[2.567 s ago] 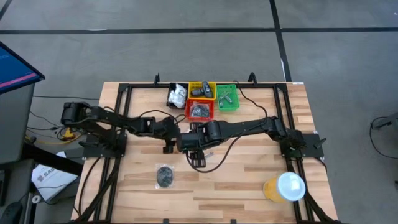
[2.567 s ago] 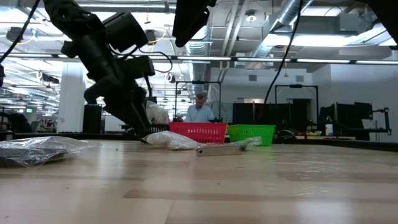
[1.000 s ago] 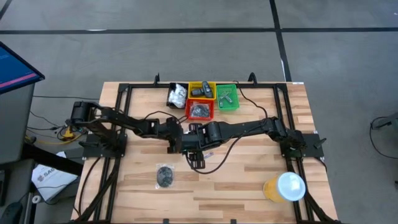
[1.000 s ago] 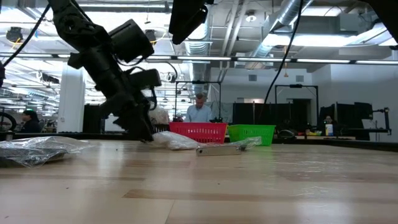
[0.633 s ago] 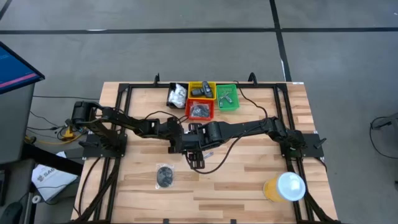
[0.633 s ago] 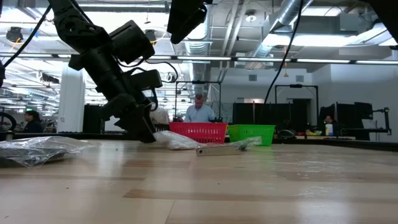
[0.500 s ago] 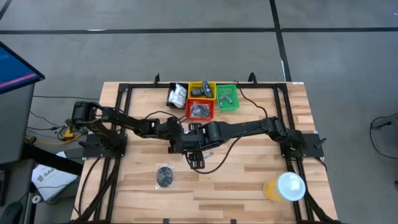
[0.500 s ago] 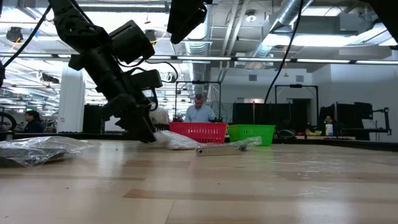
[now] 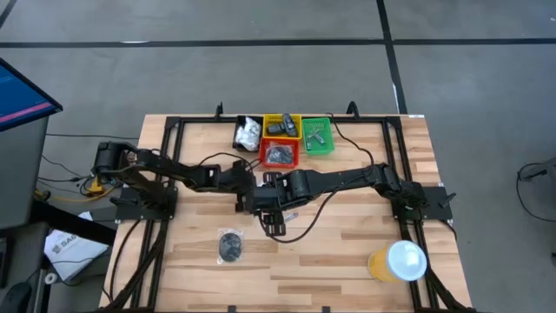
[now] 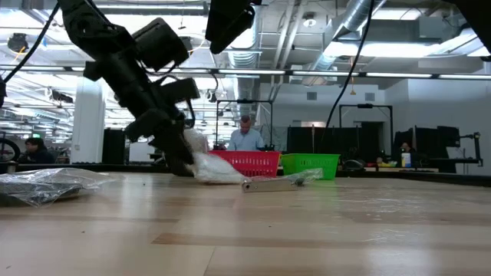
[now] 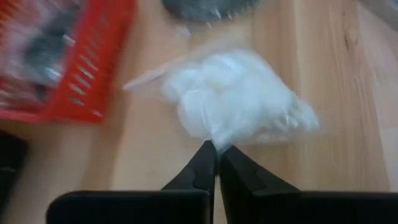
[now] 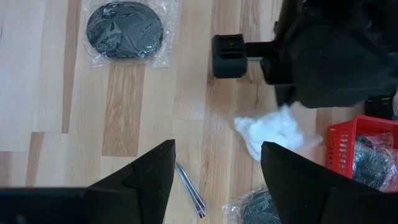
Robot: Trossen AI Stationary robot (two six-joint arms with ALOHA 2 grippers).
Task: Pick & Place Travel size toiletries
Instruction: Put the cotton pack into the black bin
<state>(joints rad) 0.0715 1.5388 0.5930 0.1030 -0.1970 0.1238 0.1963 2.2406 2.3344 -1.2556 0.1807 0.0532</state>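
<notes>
A white crinkly packet (image 11: pixel 236 102) lies on the wood at mid-table, just in front of the red bin (image 11: pixel 68 62). My left gripper (image 11: pixel 216 152) is shut on it; the low view shows the gripper (image 10: pixel 182 166) down at the table beside the packet (image 10: pixel 216 169). My right gripper (image 12: pixel 217 149) hangs open above them and holds nothing. A dark grey disc in clear wrap (image 9: pixel 230 246) rests flat nearer the front edge. A thin silvery tube (image 12: pixel 189 190) lies by the packet (image 12: pixel 273 137). My left gripper pinches the edge of the packet's plastic (image 11: pixel 217 142) between its two fingertips. The fingers slant down from the table's left side. The rest of the packet lies on the table beyond the fingers.
Black (image 9: pixel 247 132), yellow (image 9: pixel 281 126), green (image 9: pixel 317 135) and red (image 9: pixel 280 154) bins stand in a cluster at the far edge. An orange cup with a white lid (image 9: pixel 397 261) stands at the near right. Another wrapped disc (image 12: pixel 255 208) lies near the red bin.
My left gripper has shut on the edge of the white packet without leaving its place. The packet's end by the fingers now stands bunched up a little higher than before. My right arm has kept still.
</notes>
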